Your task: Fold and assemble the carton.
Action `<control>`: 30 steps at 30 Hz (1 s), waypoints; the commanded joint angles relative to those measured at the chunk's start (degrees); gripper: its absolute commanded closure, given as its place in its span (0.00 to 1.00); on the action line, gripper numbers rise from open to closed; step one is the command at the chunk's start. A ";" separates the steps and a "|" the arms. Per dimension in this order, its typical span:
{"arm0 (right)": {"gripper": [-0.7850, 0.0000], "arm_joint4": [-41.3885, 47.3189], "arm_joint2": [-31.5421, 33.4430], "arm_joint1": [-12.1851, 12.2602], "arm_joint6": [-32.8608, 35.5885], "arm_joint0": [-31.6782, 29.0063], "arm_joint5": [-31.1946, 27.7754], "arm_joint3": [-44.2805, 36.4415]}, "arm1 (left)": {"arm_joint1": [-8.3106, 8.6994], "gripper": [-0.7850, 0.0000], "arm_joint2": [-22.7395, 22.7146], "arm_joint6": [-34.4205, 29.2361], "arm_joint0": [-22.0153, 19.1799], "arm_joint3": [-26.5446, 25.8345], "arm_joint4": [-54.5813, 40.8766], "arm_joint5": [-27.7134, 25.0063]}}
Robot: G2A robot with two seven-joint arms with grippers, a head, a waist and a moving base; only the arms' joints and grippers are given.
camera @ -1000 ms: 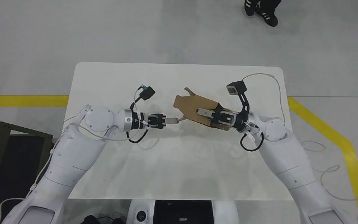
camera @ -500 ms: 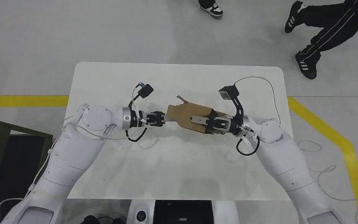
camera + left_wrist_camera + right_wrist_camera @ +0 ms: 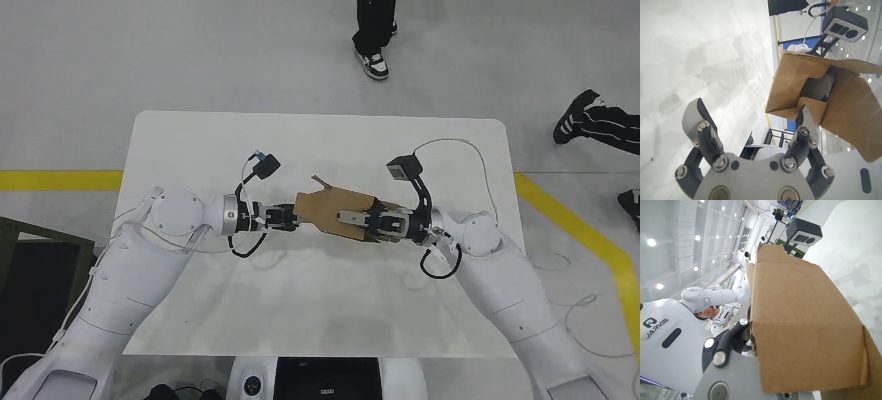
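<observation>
A brown cardboard carton (image 3: 325,207) is held above the middle of the white table (image 3: 200,150), with its partly folded end flaps facing my left arm. My right gripper (image 3: 352,215) is shut on the carton's right part; in the right wrist view the carton (image 3: 802,317) covers most of that gripper. My left gripper (image 3: 289,215) is open at the carton's left end. In the left wrist view one of its fingertips (image 3: 804,113) touches a small flap of the carton (image 3: 791,83), while the other finger (image 3: 700,111) stands free over the table.
The table's far edge (image 3: 320,114) lies well away from both arms. A yellow floor line (image 3: 60,180) runs past both sides. A dark box (image 3: 30,270) stands on the floor to the left.
My right arm has carried the carton left and turned it, bringing its flapped end up against my left gripper. The left arm has barely shifted.
</observation>
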 commanded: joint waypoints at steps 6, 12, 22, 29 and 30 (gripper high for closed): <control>1.00 0.79 1.73 0.92 5.41 -1.63 2.61 0.13 | 0.28 0.00 -1.74 1.56 -0.30 1.78 0.61 0.44; 1.00 1.66 1.59 1.37 9.44 -3.49 5.24 -2.02 | 0.47 0.00 -3.08 3.13 -0.50 2.99 0.86 0.97; 1.00 3.35 -1.45 0.60 9.15 -3.53 5.68 -3.02 | 0.17 0.00 -1.42 0.68 -0.36 1.45 -1.33 -0.07; 1.00 3.14 -0.78 0.50 7.37 -3.04 5.05 -1.62 | 0.43 0.00 -1.86 -1.25 0.73 0.35 -2.27 -0.32; 1.00 3.06 -0.64 0.51 7.21 -2.98 5.00 -1.50 | 0.48 0.00 -1.93 -1.43 0.98 0.10 -2.33 -0.25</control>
